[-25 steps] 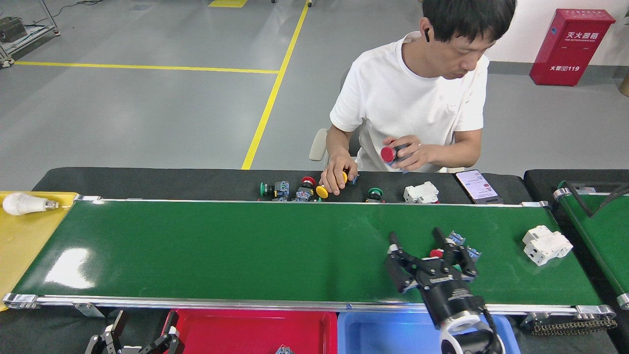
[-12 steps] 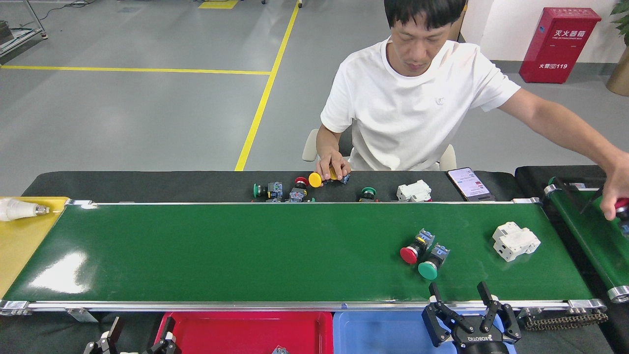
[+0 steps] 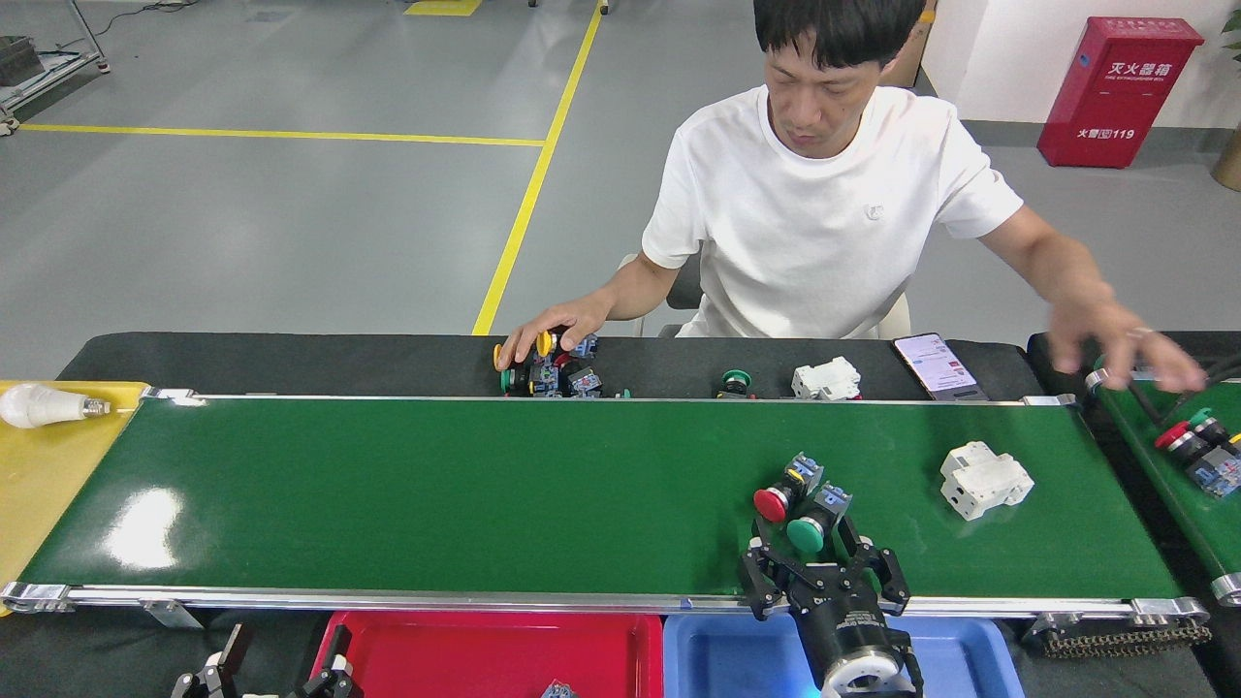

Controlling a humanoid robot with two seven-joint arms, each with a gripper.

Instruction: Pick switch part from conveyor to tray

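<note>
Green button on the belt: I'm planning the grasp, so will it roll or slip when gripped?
Green button lies on its side with a round cap, so it may roll. The glossy belt could let it slide. The red button lies close, so it may get nudged.

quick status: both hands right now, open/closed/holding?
Left hand: only partly in view at the bottom edge, open, holding nothing.
Right hand: open, holding nothing, fingers either side of the green switch on the conveyor.
</note>
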